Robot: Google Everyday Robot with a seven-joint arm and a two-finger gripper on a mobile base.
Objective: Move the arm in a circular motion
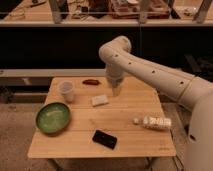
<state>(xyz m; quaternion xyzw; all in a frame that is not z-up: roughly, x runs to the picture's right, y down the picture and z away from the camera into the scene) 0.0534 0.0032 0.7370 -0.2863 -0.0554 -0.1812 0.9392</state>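
Note:
The cream-white arm (150, 70) reaches from the lower right up to a rounded joint, then bends down over the back middle of the wooden table (125, 125). Small dark dots run along it. The gripper (116, 91) is the narrow tip pointing down, well above the tabletop, to the right of a white block (99, 100). It holds nothing that I can see.
On the table stand a clear plastic cup (66, 91), a green bowl (52, 118), a black phone (104, 139), a small brown-red item (90, 82) at the back, and a white bottle (154, 122) lying on its side. Dark shelving runs behind.

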